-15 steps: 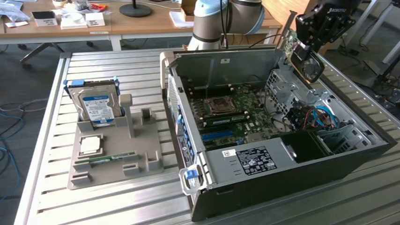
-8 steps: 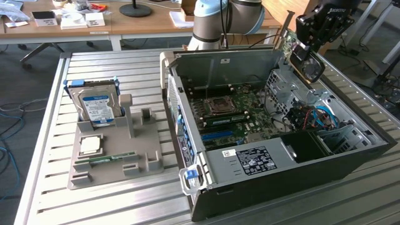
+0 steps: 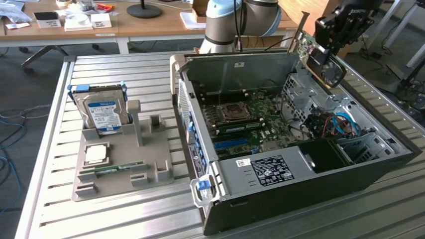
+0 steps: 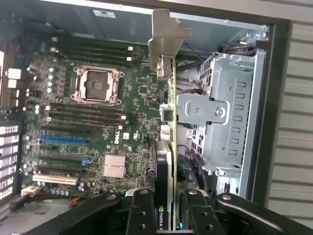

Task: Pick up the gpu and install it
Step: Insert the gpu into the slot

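Black gripper fingers (image 4: 142,213) pinch the gpu (image 4: 165,166) edge-on between them. Its pale bracket (image 4: 168,39) points away from the gripper (image 4: 166,208). It sits above the motherboard (image 4: 98,122), just beside the silver drive cage (image 4: 220,112). From the exterior view, the gpu hangs clear over the far corner of the open computer case (image 3: 371,164). A hard drive (image 3: 103,112) stands in a grey holder (image 3: 159,169) at the exterior view's left, well apart.

Exterior view: high, angled down on the open black computer case (image 3: 332,191) (image 4: 271,98). Wrist view: close, probably straight above its green motherboard (image 3: 256,127) (image 4: 137,112), shared by both.
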Available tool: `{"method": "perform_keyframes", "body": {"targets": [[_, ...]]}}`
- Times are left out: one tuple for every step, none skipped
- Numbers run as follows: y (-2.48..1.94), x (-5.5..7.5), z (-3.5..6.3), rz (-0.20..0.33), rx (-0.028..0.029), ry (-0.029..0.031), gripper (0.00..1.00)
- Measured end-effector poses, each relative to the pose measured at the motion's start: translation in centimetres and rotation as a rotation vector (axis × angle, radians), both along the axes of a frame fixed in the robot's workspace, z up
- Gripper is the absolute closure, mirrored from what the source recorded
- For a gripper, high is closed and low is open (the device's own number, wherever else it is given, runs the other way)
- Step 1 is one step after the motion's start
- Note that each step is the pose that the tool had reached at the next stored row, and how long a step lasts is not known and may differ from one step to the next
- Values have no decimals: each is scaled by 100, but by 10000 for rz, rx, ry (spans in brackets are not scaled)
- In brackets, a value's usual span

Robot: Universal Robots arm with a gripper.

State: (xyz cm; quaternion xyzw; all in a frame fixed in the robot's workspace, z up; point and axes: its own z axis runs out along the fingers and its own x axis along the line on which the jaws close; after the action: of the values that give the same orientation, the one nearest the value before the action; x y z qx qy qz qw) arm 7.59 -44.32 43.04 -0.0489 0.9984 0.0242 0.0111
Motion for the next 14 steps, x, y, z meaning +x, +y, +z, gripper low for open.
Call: {"method": "perform_keyframes", "body": {"targets": [[0, -1, -1, 108, 0, 0, 73], [0, -2, -2, 219, 1, 0, 73], [0, -2, -3, 343, 1, 0, 73], [0, -3, -3, 450, 1, 0, 73], [0, -3, -4, 564, 0, 0, 73], [0, -4, -5, 682, 1, 0, 73], [0, -4, -6, 800, 1, 0, 73], [0, -4, -7, 918, 1, 0, 73], [0, -4, -7, 1046, 0, 0, 73], [0, -4, -8, 1162, 0, 0, 73], [0, -5, -9, 1279, 1, 0, 73], [0, -5, -9, 1395, 1, 0, 73], [0, -5, -9, 1513, 0, 0, 73], [0, -6, -10, 1632, 1, 0, 73]]}}
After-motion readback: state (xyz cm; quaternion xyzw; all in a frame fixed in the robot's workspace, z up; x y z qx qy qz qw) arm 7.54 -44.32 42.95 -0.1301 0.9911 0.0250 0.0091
